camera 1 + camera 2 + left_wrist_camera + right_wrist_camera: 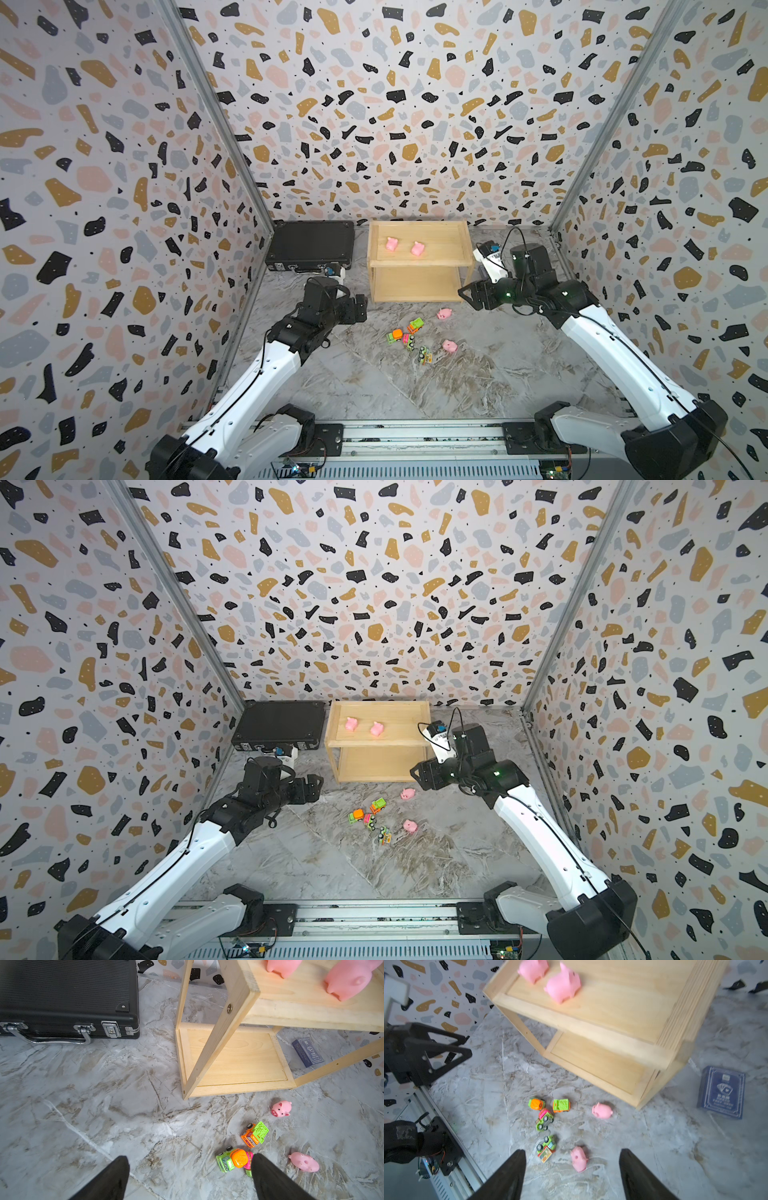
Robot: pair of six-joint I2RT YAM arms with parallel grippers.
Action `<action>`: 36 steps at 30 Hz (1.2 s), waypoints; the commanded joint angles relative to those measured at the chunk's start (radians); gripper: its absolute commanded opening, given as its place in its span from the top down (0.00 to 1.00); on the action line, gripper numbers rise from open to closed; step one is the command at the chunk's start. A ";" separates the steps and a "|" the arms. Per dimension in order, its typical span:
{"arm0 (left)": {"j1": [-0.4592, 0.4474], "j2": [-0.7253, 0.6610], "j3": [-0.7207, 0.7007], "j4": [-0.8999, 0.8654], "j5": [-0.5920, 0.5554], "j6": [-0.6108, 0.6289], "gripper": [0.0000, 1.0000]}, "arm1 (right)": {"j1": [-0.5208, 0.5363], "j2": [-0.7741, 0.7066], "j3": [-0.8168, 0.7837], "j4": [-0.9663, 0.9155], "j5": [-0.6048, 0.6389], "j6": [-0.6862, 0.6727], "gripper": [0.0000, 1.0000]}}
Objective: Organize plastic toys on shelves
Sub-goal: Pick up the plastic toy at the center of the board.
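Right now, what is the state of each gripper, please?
Left gripper: open, holding nothing.
Right gripper: open, holding nothing.

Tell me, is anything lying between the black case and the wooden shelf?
Nothing: only a bare strip of marble tabletop separates the black case from the wooden shelf, clearest in the left wrist view.

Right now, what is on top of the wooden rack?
One pink pig and a second pig rest apart on its top tier, nothing else. It covers part of the lower tier.
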 commanded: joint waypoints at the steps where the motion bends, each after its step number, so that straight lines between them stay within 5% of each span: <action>1: 0.005 0.006 -0.002 0.030 0.012 0.006 0.05 | 0.001 -0.042 -0.087 0.028 -0.047 0.035 0.26; 14: 0.005 0.009 0.000 0.024 0.020 0.007 0.05 | 0.002 0.000 -0.375 0.211 -0.108 0.139 0.33; 36: 0.005 0.015 0.003 0.022 0.030 0.007 0.05 | 0.049 0.271 -0.483 0.473 -0.134 0.224 0.51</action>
